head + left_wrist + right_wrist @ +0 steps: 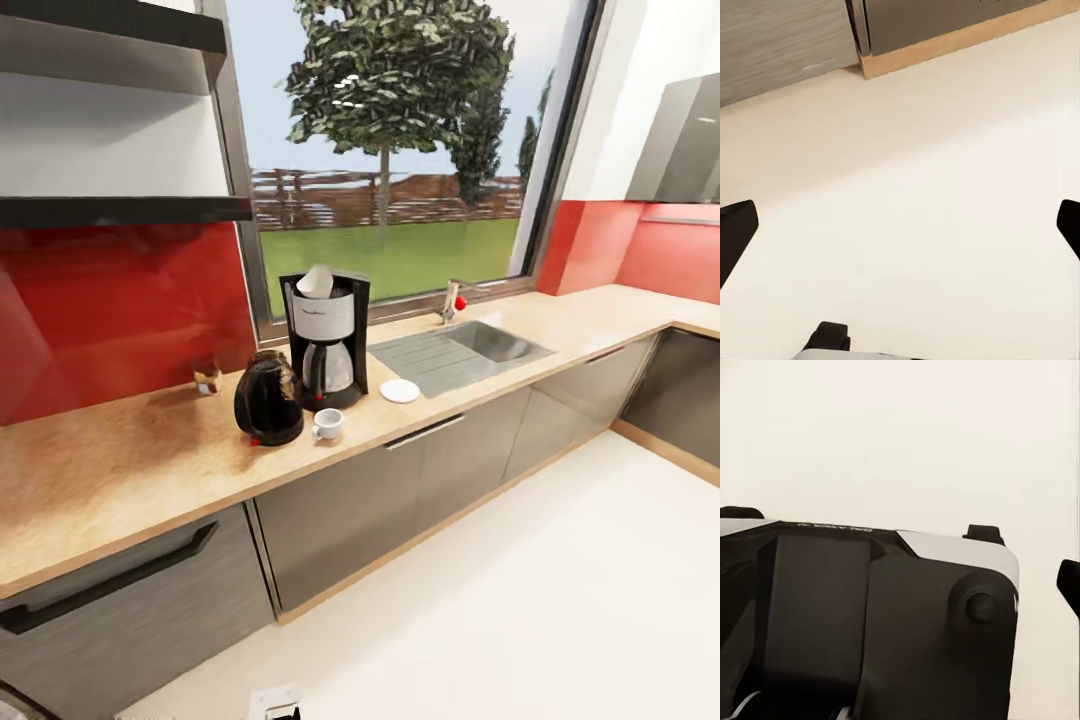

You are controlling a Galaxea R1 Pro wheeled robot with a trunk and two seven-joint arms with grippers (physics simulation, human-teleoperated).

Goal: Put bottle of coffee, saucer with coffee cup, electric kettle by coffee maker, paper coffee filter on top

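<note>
Resting atop the coffee maker (325, 345) is the paper coffee filter (316, 281); left end effector (900, 225) spread.

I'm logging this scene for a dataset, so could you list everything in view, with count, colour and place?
kitchen countertop: one, light wood, over grey cabinets.
coffee maker: one, black and silver, on the countertop by the window.
paper coffee filter: one, white, on top of the coffee maker.
electric kettle: one, dark glass, left of the coffee maker.
coffee cup: one, white, on the countertop before the coffee maker, not on the saucer.
saucer: one, white, right of the coffee maker, bare.
small container: one, tan, by the red backsplash.
sink: one, steel, inset right of the saucer.
wall shelves: two, black, upper left.
left gripper: black fingertips wide apart, over the cream floor.
right gripper: one black fingertip at the edge; state unclear.
</note>
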